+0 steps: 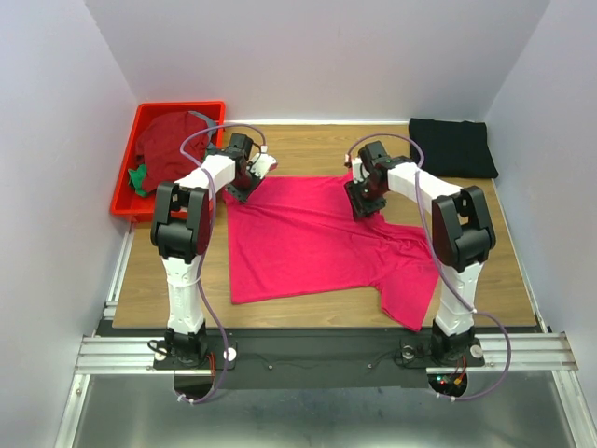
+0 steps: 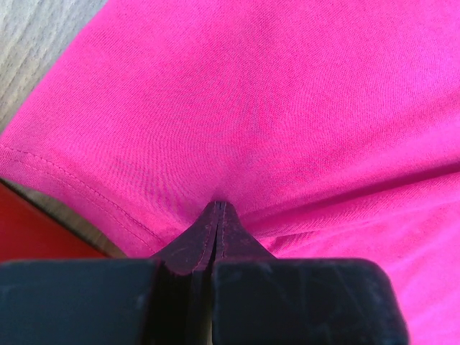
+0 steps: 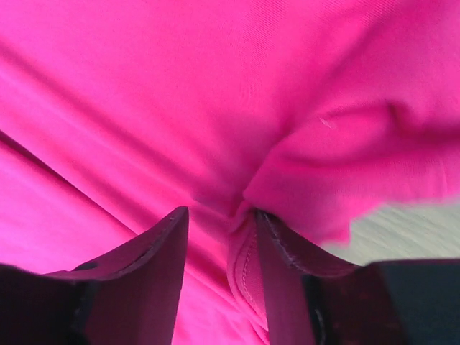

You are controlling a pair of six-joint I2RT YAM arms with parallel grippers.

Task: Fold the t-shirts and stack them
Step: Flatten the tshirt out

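Observation:
A bright pink-red t-shirt (image 1: 308, 243) lies spread on the wooden table, its near right part rumpled. My left gripper (image 1: 245, 180) is down at the shirt's far left corner. In the left wrist view its jaws (image 2: 218, 205) are shut, pinching the pink cloth (image 2: 251, 93) at the tips. My right gripper (image 1: 364, 201) is on the far right edge of the shirt. Its jaws (image 3: 219, 212) stand apart, with a stitched fold of the shirt (image 3: 180, 86) lying loose between them against the right finger. A folded black t-shirt (image 1: 452, 147) rests at the far right corner.
A red plastic bin (image 1: 126, 191) stands at the far left, holding a dark red shirt (image 1: 173, 135) and a green one (image 1: 138, 177). White walls close in the table on three sides. Bare wood (image 1: 177, 280) shows to the left of the pink shirt.

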